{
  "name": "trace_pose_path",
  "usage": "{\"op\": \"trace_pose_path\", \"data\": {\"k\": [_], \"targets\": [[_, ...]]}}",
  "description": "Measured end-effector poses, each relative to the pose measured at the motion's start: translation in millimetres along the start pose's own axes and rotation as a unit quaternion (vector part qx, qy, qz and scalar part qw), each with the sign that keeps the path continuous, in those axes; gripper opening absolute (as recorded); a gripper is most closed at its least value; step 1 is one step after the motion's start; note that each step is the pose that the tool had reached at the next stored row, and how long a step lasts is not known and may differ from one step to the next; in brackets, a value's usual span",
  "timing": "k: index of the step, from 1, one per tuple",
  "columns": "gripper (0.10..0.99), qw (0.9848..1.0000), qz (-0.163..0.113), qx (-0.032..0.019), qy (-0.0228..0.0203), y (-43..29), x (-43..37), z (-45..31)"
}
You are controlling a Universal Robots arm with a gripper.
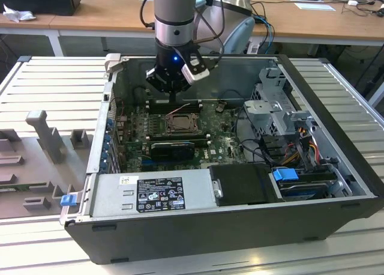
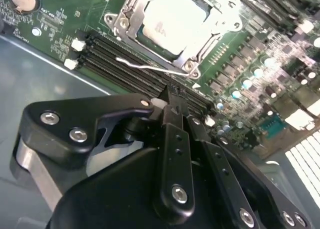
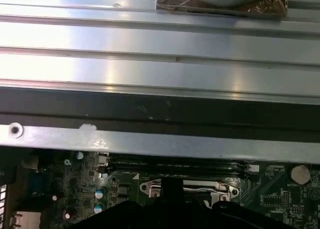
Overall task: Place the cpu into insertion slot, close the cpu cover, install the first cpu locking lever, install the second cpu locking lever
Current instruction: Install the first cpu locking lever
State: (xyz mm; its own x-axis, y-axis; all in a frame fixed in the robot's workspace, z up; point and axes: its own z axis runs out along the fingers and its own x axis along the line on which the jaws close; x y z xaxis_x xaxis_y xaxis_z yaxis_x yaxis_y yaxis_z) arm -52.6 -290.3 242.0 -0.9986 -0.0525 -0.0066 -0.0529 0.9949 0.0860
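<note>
While the arm hangs inside an open computer case (image 1: pixel 336 167), its gripper (image 2: pixel 172 106) sits just above the memory slots (image 2: pixel 125 64) beside the socket (image 1: pixel 179 122), fingers (image 2: pixel 174 139) clenched together and holding nothing. The cpu (image 2: pixel 172 19) lies seated in the socket, with the cover (image 2: pixel 197 49) closed around it. A thin wire lever (image 2: pixel 145 67) sticks out along the socket's edge nearest the gripper.
</note>
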Motion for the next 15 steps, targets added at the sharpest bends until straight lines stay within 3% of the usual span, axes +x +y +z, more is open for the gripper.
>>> {"op": "trace_pose_path", "data": {"k": [2,8,15], "targets": [[0.106,1.0,0.0,0.0001,0.0001,0.3,-6.2,4.1],[0.106,1.0,0.0,-0.0001,0.0,4.0,-10.2,15.2],[0.106,1.0,0.0,-0.0001,0.0,3.1,-21.3,18.4]]}}
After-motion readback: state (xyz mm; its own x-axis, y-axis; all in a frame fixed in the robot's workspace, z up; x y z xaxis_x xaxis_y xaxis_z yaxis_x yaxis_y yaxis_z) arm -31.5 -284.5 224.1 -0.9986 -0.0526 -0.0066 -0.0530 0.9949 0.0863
